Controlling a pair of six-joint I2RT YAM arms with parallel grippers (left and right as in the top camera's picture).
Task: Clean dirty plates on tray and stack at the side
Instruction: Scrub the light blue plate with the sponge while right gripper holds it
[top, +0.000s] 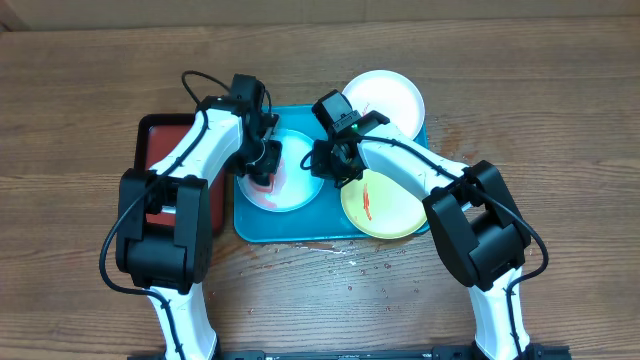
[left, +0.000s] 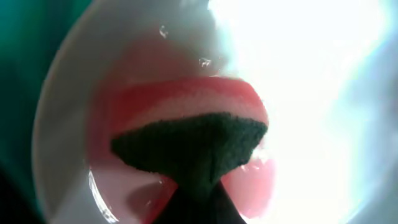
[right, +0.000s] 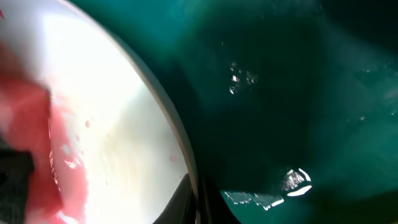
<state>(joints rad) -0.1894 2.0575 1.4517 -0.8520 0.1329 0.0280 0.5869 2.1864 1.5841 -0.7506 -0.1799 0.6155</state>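
The tray is glossy turquoise plastic, rectangular with rounded corners and a raised rim, and lies mid-table on brown wood-grain boards. All three plates sit in it, round, shallow and smooth. The blue plate fills the left part. The white plate is at the far right corner, its edge overhanging the rim. The pale yellow plate is at the near right and carries a red-orange smear.

The left end effector is pressed together on a sponge and holds it down on the blue plate. In the left wrist view the sponge shows soft pink-red foam under a coarse, dark green scouring layer that is squeezed to a narrow waist. Around it the plate wears a thin, wet, pinkish film with small bright droplets.

The right end effector is at the blue plate's right edge and pinches its rim. In the right wrist view the pale rim runs down between dark fingertips, with pink wash at the left and shiny wet tray floor beside it.

A red tray with a black rim lies just left of the tray, partly under the left arm. Small pale flecks dot the table in front of the tray.
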